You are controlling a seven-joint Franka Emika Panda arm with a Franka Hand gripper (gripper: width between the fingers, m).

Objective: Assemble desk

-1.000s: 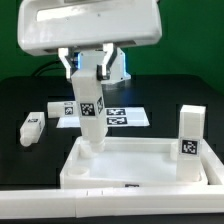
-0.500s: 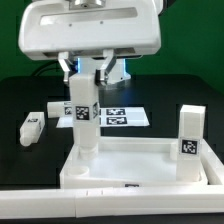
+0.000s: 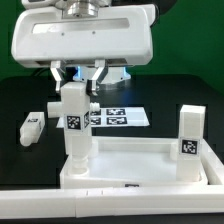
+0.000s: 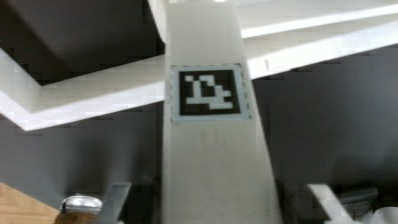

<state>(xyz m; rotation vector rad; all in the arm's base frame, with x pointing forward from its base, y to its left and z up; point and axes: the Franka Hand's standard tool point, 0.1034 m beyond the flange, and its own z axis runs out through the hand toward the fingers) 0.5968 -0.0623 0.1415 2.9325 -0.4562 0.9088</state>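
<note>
The white desk top [image 3: 150, 179] lies with its raised rim up at the front of the table. My gripper [image 3: 77, 86] is shut on the upper end of a white desk leg [image 3: 74, 126] with a square tag. The leg stands upright with its foot at the top's corner at the exterior view's left. In the wrist view the leg [image 4: 217, 90] runs down between my fingers [image 4: 128, 196] onto the top's rim [image 4: 107, 100]. A second leg [image 3: 190, 140] stands upright at the corner at the exterior view's right. A third leg [image 3: 33, 125] lies on the black table at the left.
The marker board [image 3: 125, 118] lies flat behind the desk top, near the arm's base. The black table spreads around the parts. My large white hand hangs over the left half of the desk top and hides what is behind it.
My gripper has moved to the exterior view's left and nearer the camera, carrying the leg with it. The leg's foot went from the top's back rim to its left corner.
</note>
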